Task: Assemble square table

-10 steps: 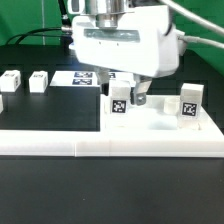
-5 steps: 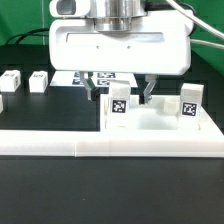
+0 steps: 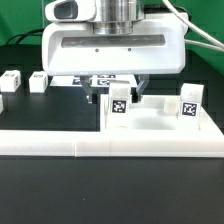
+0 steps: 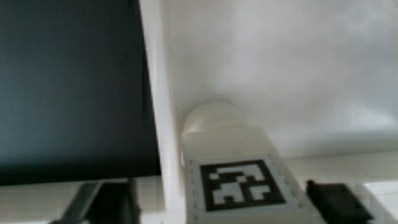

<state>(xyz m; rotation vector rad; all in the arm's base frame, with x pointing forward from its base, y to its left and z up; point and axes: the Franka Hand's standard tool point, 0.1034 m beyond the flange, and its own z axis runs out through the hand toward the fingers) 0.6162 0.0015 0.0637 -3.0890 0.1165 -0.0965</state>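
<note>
Hovering right over the near leg post (image 3: 118, 103), the tool (image 3: 116, 94) has its fingers apart, one on each side of the post. As far as I can make out, neither one is touching it. The wrist view backs that up: the post (image 4: 231, 165) sits between the fingers with its tag facing the camera. There's a sliver of gap to the dark finger (image 4: 107, 205) on one side, and a wider one on the other. So it's open and straddling, with nothing clamped.

The post stands upright on the square slab (image 3: 158, 126), at the corner toward the exterior view's left. Its long axis runs straight up, in line with the tool above it. That's the bit that matters, I reckon: the post is a bit off centre between the fingers but directly under the tool body, so closing should do it with just a little sideways shuffle. My guess is a grab and twist to screw it in, but I can't swear to that.

A second leg post (image 3: 190, 103) stands on the slab's corner toward the exterior view's right. The outer spare post (image 3: 10, 80) and inner spare post (image 3: 38, 80) sit on the black bench (image 3: 100, 190), well apart from the slab. The border rail (image 3: 60, 148) runs along the slab's front edge.
</note>
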